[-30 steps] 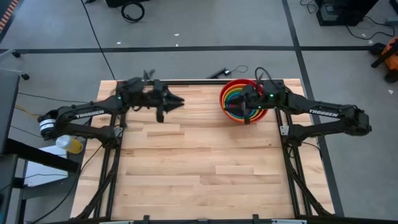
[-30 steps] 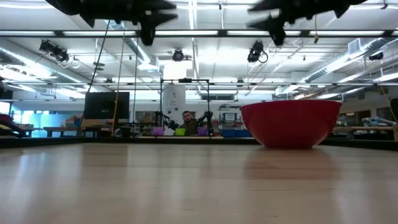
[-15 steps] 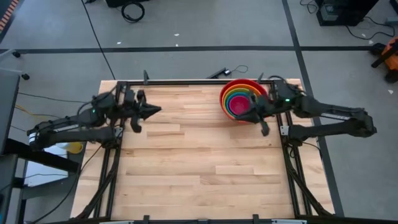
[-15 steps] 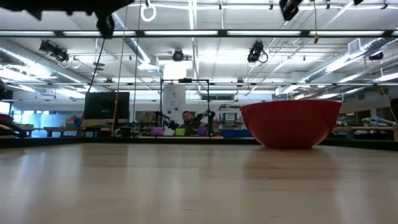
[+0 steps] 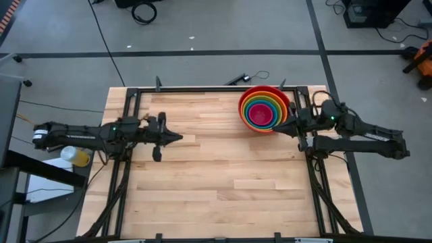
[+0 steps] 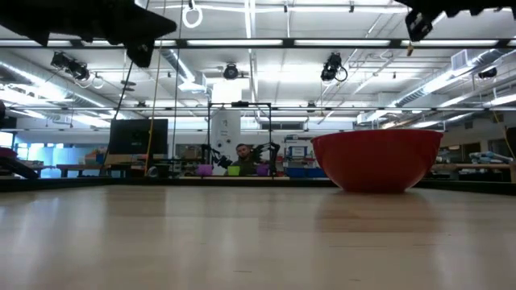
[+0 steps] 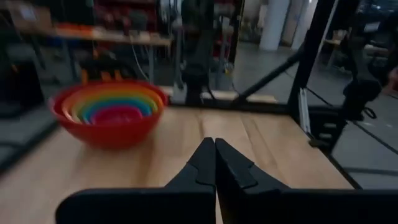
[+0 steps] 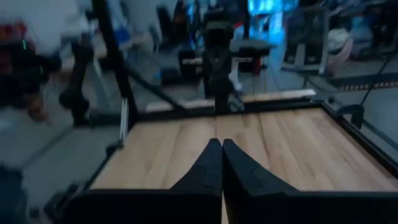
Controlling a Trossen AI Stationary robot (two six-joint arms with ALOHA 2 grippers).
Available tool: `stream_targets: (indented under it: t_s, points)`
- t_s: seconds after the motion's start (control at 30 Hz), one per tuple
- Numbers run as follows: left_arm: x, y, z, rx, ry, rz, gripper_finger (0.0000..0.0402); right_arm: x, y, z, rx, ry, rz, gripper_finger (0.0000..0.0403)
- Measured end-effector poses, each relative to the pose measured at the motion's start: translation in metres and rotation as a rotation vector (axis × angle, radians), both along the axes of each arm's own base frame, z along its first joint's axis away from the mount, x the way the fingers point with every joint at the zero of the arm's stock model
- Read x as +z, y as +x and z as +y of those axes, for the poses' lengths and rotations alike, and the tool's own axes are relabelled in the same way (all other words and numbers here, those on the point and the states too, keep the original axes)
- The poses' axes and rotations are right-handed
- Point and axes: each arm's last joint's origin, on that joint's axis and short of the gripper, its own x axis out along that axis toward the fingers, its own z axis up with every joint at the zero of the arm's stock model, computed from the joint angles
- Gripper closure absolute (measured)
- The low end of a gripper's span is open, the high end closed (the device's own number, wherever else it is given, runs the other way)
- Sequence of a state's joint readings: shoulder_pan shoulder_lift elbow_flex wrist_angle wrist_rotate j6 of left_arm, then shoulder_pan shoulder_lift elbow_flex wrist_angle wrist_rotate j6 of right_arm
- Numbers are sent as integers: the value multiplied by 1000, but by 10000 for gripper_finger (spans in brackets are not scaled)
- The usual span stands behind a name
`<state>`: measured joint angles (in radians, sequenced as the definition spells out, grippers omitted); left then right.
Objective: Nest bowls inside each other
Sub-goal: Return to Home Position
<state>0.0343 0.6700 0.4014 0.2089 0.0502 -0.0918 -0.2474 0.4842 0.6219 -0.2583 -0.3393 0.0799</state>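
The bowls (image 5: 263, 109) sit nested in one stack at the table's far right, the red one outermost and resting on the wood, with orange, green, blue and pink rings inside. The low view shows only the red bowl (image 6: 376, 159); the left wrist view shows the stack (image 7: 109, 112) from the side. My left gripper (image 5: 177, 137) is shut and empty, held level above the table's left part and pointing rightward, past the stack's near side. My right gripper (image 5: 275, 129) is shut and empty, just off the stack's near right side and above the table. Both fingertip pairs meet in the wrist views (image 7: 215, 144) (image 8: 222, 142).
A black frame (image 5: 202, 88) runs round the table's far edge and sides. A yellow-capped bottle (image 5: 75, 156) lies off the table's left edge. Bare wood (image 5: 216, 182) stretches over the middle and the near half. A person sits far back in the room (image 6: 242, 157).
My right gripper has drawn back from over the bowl stack toward the table's right edge and a little nearer. My left gripper has pulled back from the far middle toward the left and near edges, sinking somewhat. The stack has stayed in place.
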Motion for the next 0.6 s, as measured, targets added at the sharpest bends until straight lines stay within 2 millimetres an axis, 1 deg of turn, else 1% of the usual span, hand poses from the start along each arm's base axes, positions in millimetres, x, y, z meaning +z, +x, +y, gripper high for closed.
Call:
stream_targets:
  t_s: [0.07,0.1,0.2,0.27,0.33,0.4,0.5,0.6]
  points:
    - [1,-8,2,14,23,-38,401,-15,-3,0,-11,44,-40,400]
    - [-3,-13,3,19,23,-39,401,-23,-3,1,-10,67,-51,400]
    - [-22,-27,4,32,-21,-50,401,-51,-4,1,8,131,-3,400]
    - [-34,-35,3,31,-59,-74,401,-65,-4,2,8,181,13,400]
    - [-42,-40,3,36,-82,-86,401,-73,-4,2,23,204,-17,401]
    - [-47,-44,3,41,-91,-97,401,-77,-3,2,26,210,-81,401]
    - [-47,-48,3,40,-82,-121,401,-83,-4,1,6,214,-172,401]
    - [-48,-52,2,40,-68,-113,401,-93,-5,1,-2,258,-173,401]
